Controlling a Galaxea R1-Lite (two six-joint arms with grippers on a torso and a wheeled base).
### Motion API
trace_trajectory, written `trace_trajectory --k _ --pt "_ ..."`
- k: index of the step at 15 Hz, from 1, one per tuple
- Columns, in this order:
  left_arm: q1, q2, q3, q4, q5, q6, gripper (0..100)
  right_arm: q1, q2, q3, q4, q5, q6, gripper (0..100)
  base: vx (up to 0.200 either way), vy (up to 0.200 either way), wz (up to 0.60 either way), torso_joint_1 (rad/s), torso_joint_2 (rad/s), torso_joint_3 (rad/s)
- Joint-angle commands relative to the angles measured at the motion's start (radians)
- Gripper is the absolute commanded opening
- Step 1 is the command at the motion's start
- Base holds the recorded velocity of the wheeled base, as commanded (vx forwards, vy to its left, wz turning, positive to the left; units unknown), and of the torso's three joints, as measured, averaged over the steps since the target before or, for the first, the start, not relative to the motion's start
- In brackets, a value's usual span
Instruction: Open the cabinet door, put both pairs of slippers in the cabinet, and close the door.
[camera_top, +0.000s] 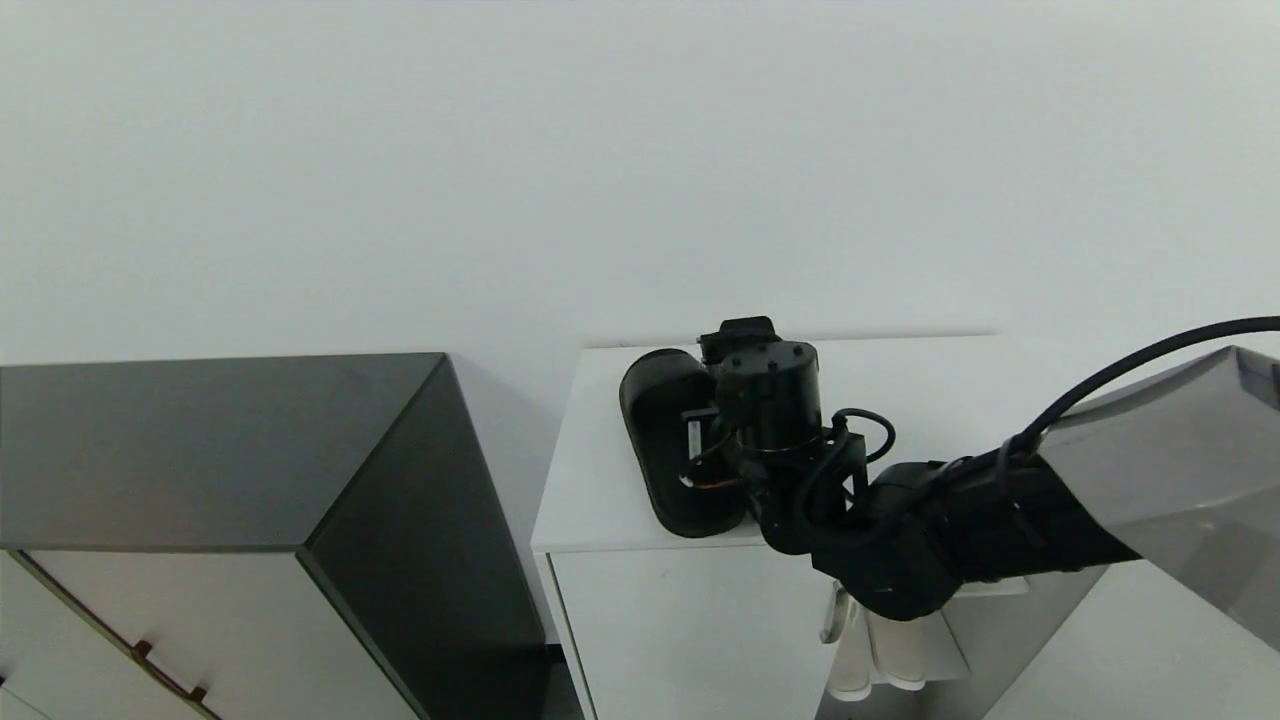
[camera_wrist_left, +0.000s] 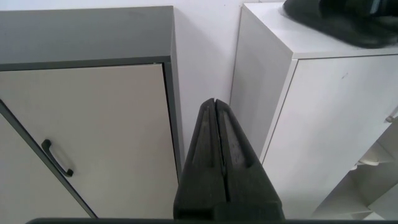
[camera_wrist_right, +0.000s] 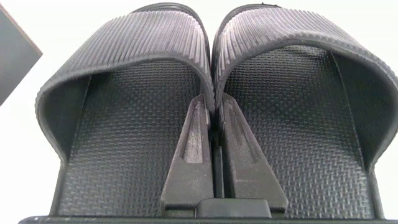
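The black slippers (camera_top: 665, 440) sit as a pair on top of the white cabinet (camera_top: 600, 480), near its front edge, with their long axis running near to far. They have ribbed rubber straps and a pebbled footbed. The right gripper (camera_wrist_right: 214, 102) is pinched tight on the two inner strap edges. A white pair (camera_top: 880, 660) sits on a shelf inside the cabinet, lower right. The left gripper (camera_wrist_left: 215, 102) is closed and empty, low before the gap beside a dark cabinet (camera_top: 220, 450).

Pair of black slippers (camera_top: 660, 450): ribbed straps, side by side, flat atop white cabinet (camera_top: 590, 480), near front edge. Pair of white slippers (camera_top: 880, 660): on cabinet shelf, lower right.
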Motion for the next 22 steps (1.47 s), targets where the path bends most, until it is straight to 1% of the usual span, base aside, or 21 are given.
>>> trace_trajectory --k 1,3,4,5,7,9,10,13,22 --pt "0.001 0.0 0.0 -0.001 0.0 0.0 0 0.032 -0.122 0.074 0.01 0.002 0.0 0 0.0 0.0 0.0 0.0 0.0 0.0" --pt "0.0 0.0 0.0 -0.001 0.0 0.0 0 0.055 -0.181 0.144 0.009 0.002 0.004 0 0.0 0.0 0.0 0.0 0.0 0.0" --pt "0.0 0.0 0.0 -0.001 0.0 0.0 0 0.078 -0.251 0.241 0.007 0.003 0.01 0 0.0 0.0 0.0 0.0 0.0 0.0" --pt "0.001 0.0 0.0 -0.001 0.0 0.0 0 0.091 -0.299 0.31 0.007 0.008 0.012 0 0.0 0.0 0.0 0.0 0.0 0.0" --pt "0.001 0.0 0.0 -0.001 0.0 0.0 0 0.097 -0.42 0.45 0.006 0.066 0.012 0 0.0 0.0 0.0 0.0 0.0 0.0" --pt "0.001 0.0 0.0 -0.001 0.002 0.0 0 0.098 -0.512 0.537 0.012 0.134 0.013 0 0.0 0.0 0.0 0.0 0.0 0.0" --pt "0.001 -0.002 0.0 -0.001 0.002 0.0 0 0.106 -0.543 0.565 0.015 0.149 0.01 0 0.0 0.0 0.0 0.0 0.0 0.0" --pt "0.001 0.0 0.0 -0.001 0.002 0.0 0 0.118 -0.563 0.608 0.02 0.149 0.01 0 0.0 0.0 0.0 0.0 0.0 0.0" --pt "0.001 0.0 0.0 0.001 0.002 0.0 0 0.117 -0.52 0.603 0.015 0.147 0.013 0 0.0 0.0 0.0 0.0 0.0 0.0"
